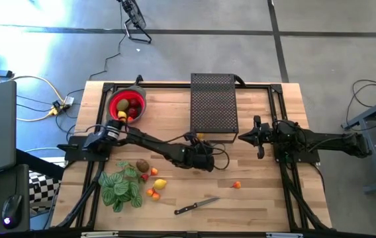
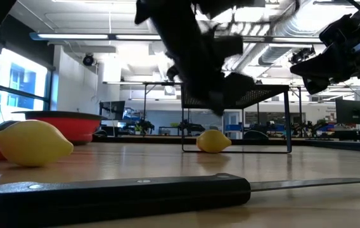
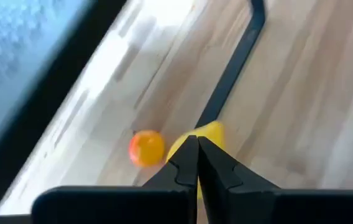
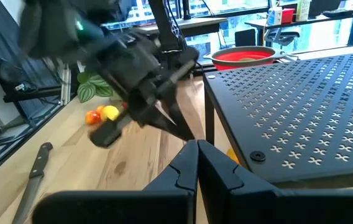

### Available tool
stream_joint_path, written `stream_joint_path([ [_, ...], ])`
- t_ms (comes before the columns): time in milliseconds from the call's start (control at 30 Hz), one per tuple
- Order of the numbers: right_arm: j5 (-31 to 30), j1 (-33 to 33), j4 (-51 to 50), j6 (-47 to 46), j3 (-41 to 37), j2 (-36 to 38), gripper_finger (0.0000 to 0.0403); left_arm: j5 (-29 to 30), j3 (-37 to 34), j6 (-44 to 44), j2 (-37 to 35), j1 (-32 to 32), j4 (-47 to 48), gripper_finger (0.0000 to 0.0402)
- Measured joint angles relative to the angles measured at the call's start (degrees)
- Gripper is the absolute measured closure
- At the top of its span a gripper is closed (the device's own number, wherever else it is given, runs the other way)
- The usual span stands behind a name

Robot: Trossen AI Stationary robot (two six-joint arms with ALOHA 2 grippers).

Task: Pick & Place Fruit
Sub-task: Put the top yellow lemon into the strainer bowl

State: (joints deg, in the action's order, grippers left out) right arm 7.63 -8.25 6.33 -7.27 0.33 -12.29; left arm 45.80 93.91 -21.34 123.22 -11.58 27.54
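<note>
1. The left gripper (image 1: 204,160) hung near the black mesh stand (image 1: 213,106), jaws closed on nothing.
2. A lemon (image 3: 204,138) and a tiny orange fruit (image 3: 146,147) lay under the stand.
3. The red bowl (image 1: 139,104) held some fruit.
4. The right gripper (image 1: 247,137) waited, jaws closed.
5. The lemon might roll away if bumped.
6. The wooden counter (image 1: 261,192) was smooth.

Lemon (image 3: 209,134) half hidden behind closed left end effector (image 3: 197,163) fingertips.

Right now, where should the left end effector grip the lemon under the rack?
Across its rounded middle, probably, not the pointed ends. The lemon lies under the black rack, so come in low from the front, opening the left end effector first.
</note>
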Motion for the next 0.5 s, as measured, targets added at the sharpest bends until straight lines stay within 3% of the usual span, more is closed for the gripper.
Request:
stream_joint_path([
  [500, -0.01, 0.00, -0.04, -0.07, -0.01, 0.00, 0.0401, -1.70, 0.22, -2.24, 1.80, 3.27, -0.43, 0.0401],
])
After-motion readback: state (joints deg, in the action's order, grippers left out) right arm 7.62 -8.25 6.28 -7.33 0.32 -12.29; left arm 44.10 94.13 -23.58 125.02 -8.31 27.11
